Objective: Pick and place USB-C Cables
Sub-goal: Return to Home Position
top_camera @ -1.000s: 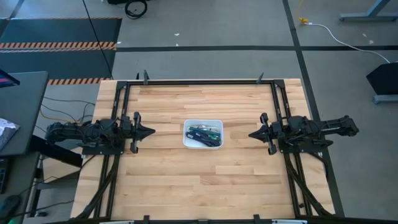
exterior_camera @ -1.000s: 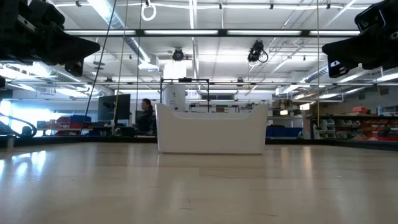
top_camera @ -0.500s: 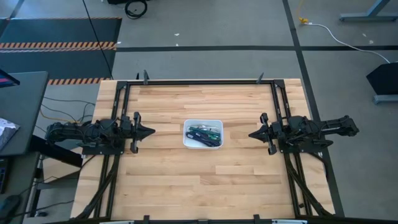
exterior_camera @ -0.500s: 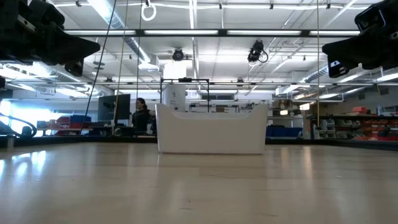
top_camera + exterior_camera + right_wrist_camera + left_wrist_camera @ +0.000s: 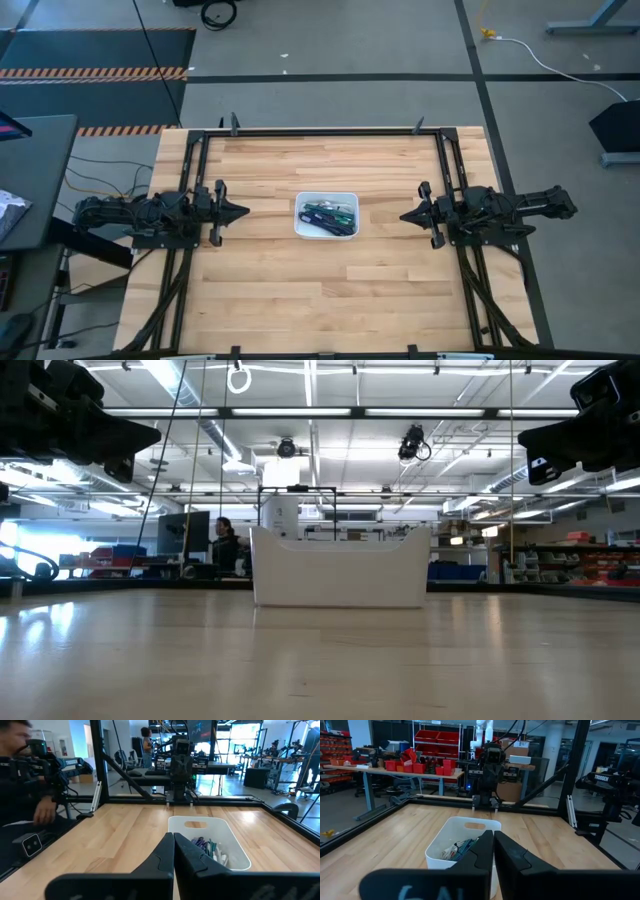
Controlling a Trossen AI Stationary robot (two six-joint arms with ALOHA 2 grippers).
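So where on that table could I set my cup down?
Widest bare wood: between the bin and the black rail, and between the bin and the table's opposite edge. Narrower bare gaps separate the bin from the left claw and right claw. Only the bin is crowded, with cables.

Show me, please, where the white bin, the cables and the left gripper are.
white bin (image 5: 340, 575): low view, on its near side wall.
cables (image 5: 328, 216): high view, on the middle of the pile inside the bin.
left gripper (image 5: 243, 211): high view, at its shut fingertips.
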